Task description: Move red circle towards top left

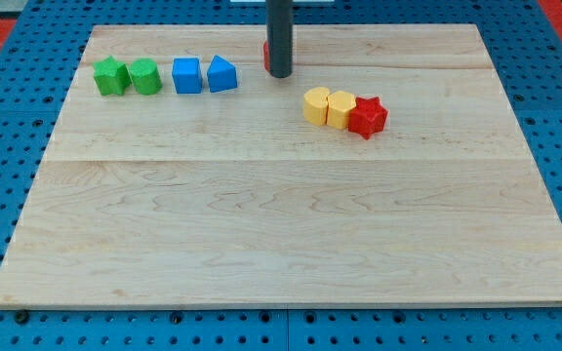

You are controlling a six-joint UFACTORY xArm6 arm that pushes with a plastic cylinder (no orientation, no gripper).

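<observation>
The red circle (267,54) sits near the view's top centre, mostly hidden behind my dark rod; only a red sliver shows at the rod's left side. My tip (279,74) rests on the board right at the red circle, on its lower right side as seen here. The top left corner of the wooden board (100,34) lies well to the view's left of them.
A green star (111,76), a green block (145,76), a blue cube (186,74) and a blue block (221,74) stand in a row at the upper left. Two yellow blocks (316,105) (341,107) and a red star (367,117) touch in a row right of centre.
</observation>
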